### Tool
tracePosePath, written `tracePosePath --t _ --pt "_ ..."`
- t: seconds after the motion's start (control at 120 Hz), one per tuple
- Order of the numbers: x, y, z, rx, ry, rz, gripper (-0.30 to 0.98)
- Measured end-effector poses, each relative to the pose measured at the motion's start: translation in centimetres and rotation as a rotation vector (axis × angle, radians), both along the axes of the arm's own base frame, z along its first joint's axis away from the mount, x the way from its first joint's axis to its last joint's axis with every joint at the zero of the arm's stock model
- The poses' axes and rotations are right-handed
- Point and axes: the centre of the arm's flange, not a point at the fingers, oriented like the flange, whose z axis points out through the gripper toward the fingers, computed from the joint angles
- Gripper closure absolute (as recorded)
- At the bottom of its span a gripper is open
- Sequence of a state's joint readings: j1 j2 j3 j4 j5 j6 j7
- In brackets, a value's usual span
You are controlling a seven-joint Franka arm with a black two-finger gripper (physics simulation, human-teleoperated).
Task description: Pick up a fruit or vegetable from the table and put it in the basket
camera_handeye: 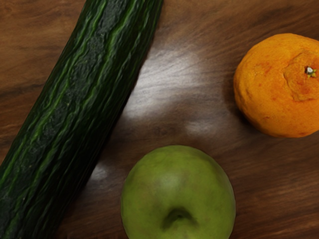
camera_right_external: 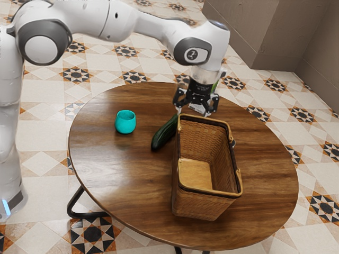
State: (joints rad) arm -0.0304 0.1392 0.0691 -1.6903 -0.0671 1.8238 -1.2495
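In the exterior view, the jaws stand apart at 12 o'clock from the wicker basket (camera_right_external: 198, 205); the cucumber (camera_right_external: 163, 135) lies on the counter (camera_right_external: 267, 169) at its 10 o'clock. In the wrist view, 1 green apple (camera_handeye: 177, 191) is near this cucumber, and 1 orange (camera_handeye: 279, 87) is farther from it.

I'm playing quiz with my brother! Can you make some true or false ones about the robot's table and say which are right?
1. The cucumber lies on the table. True.
2. The cup is pink. False: the cup is turquoise.
3. The gripper is open. True.
4. The apple is in the basket. False: the apple is on the table.
5. The apple touches the orange fruit. False: there is a gap between them.
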Motion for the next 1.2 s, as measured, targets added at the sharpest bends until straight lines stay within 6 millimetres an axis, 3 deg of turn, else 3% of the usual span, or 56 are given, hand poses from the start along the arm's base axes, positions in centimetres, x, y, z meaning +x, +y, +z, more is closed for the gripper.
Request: tracePosePath --t 0.233,0.533,0.858,1.1,1.15,1.2 --pt "1.3 -0.4 -3.2 -0.014 0.02 0.079 0.0" --pt "1.5 0.0 -6.9 -0.037 0.054 0.166 0.0" --pt "2.1 0.0 -8.8 -0.042 0.062 0.214 0.0" --pt "2.2 0.0 -8.3 -0.052 0.05 0.236 0.29" --pt "1.9 0.0 -6.6 -0.056 0.031 0.239 0.32" --pt "1.2 0.1 -2.5 -0.063 -0.016 0.238 0.33"
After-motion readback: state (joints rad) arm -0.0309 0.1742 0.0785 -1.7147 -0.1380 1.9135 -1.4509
